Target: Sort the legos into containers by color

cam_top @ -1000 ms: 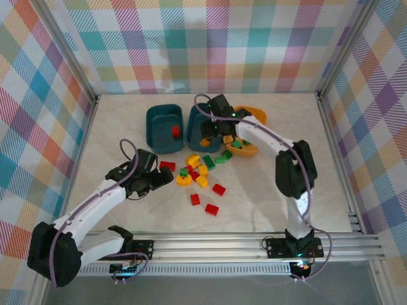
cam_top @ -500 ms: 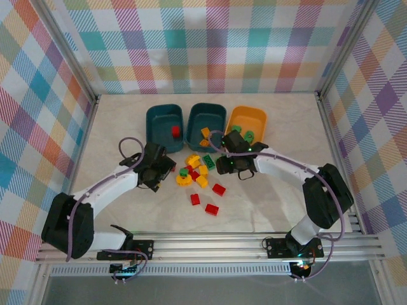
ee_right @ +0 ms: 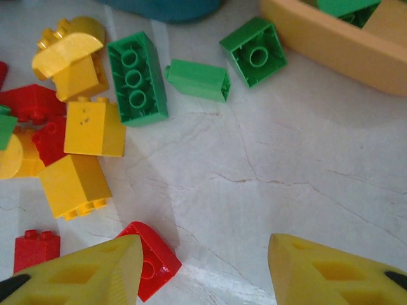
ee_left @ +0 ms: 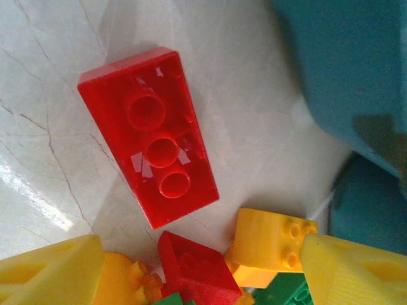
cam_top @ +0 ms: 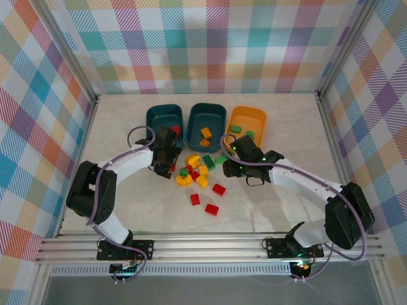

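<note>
Three tubs stand at the back: the left teal tub holds a red brick, the middle teal tub holds yellow bricks, and the orange tub holds green ones. A mixed pile of legos lies in front of them. My left gripper is open just behind an upside-down red brick, with nothing between its fingers. My right gripper is open over bare marble; a red brick lies by its left finger.
Green bricks lie near the orange tub's wall. Three red bricks lie apart toward the front. Metal frame rails border the table at the left, right and front.
My right gripper has come from above the middle teal tub to above the table by the green bricks. My left arm has swung right and back to the red brick by the left tub.
</note>
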You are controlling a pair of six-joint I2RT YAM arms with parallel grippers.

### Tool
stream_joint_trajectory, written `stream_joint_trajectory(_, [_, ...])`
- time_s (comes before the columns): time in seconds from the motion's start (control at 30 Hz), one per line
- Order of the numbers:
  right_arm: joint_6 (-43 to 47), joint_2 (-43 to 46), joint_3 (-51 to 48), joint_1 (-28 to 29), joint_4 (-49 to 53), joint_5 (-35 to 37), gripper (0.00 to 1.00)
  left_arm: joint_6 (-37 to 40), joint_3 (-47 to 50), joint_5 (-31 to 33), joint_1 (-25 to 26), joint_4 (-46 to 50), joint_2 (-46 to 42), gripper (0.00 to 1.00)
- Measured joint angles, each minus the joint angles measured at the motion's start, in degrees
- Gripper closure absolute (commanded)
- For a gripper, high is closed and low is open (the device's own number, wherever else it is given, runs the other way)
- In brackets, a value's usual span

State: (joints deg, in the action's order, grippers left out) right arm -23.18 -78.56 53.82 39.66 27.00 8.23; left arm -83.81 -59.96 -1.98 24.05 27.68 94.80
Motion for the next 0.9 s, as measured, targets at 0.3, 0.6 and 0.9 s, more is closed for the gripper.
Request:
stream_joint_trajectory(0.3, [0.0, 2.1, -2.1, 0.0, 0.0, 0.8, 0.45, -1.4, -0.2, -0.1, -1.4, 2.1, 1.1, 0.21])
stream_joint_trajectory(0.6, [-0.5, 3.5, -2.5, 0.0, 0.1, 0.8, 0.46, -1.9, -0.6, -0.4, -3.9, 2.4, 5.7, 0.39])
stream_joint_trajectory(0.9, [-1.9, 5.3, -3.5, 0.0, 0.2, 1.3, 0.48, 0.5, -0.6, -1.8, -4.3, 4.3, 5.5, 0.72])
